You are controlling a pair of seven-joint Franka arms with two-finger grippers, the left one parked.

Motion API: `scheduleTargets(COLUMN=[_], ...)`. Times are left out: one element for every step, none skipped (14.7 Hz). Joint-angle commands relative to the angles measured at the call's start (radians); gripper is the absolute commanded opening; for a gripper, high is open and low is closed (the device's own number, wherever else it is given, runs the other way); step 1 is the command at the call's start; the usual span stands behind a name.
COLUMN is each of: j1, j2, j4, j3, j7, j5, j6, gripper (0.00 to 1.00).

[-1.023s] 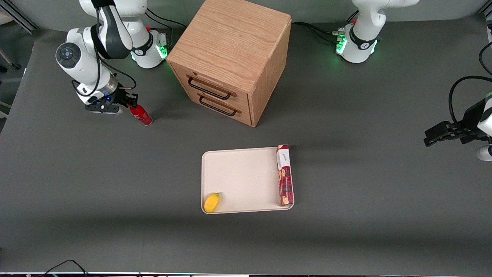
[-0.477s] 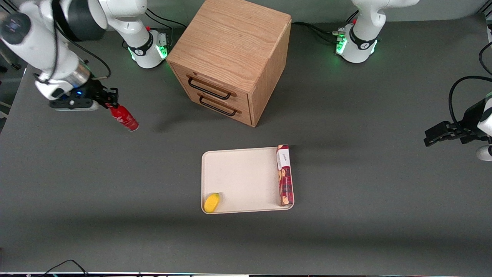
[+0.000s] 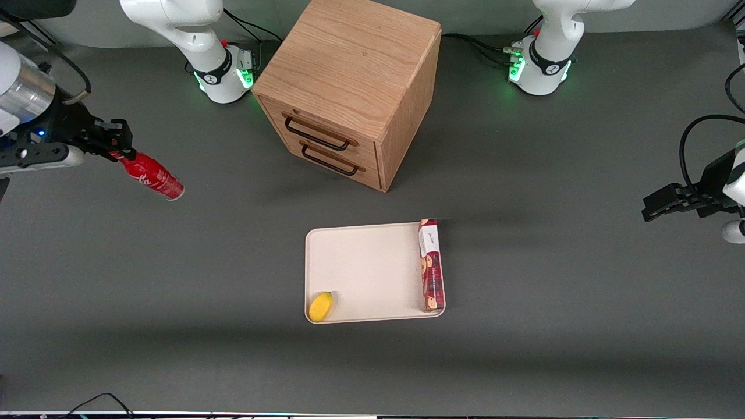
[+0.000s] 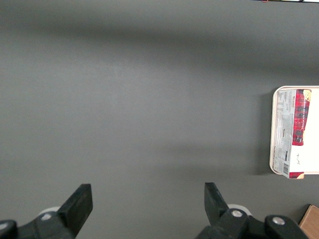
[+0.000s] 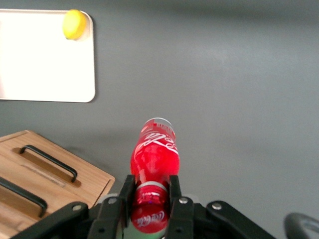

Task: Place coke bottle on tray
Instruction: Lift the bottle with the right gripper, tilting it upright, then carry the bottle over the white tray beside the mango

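Observation:
My right gripper is shut on the neck of the red coke bottle and holds it upright in the air, high above the table at the working arm's end. In the right wrist view the fingers clamp the bottle just below its red cap. The cream-white tray lies on the table nearer the front camera than the cabinet, well away from the bottle. It also shows in the right wrist view and at the edge of the left wrist view.
A wooden two-drawer cabinet stands at the table's middle, farther from the front camera than the tray. On the tray lie a long red snack box along one short side and a yellow lemon in a near corner.
My gripper has lifted the coke bottle off the table and carried it upward and away from the cabinet, toward the working arm's end of the table. The bottle now hangs upright.

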Motion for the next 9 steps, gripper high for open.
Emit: scheduleTargets(j1=[0.016,0.018,0.021,0.022,0.025,0.041,0.044,0.044,0.047], j2=[0.152,0.183,0.218,0.259,0.295,0.331,0.370,0.420,0.462], j4=[0.208,0.225,0.245,0.260,0.260,0.257,0.251,0.245,0.241], j3=[0.082,0.142,0.194,0.238,0.283,0.327,0.379,0.422,0.441], j7=[0.135,0.216,0.299,0.403,0.502,0.585,0.650,0.699,0.757], j5=[-0.027,-0.052,-0.064,-0.064,-0.076,-0.129,-0.177,-0.199,-0.210], j6=[-0.088,-0.088,-0.088,-0.082,-0.063,-0.014,0.019,0.049,0.093], gripper=[0.00,0.00,0.00,0.00,0.00,0.00,0.01,0.01,0.01])
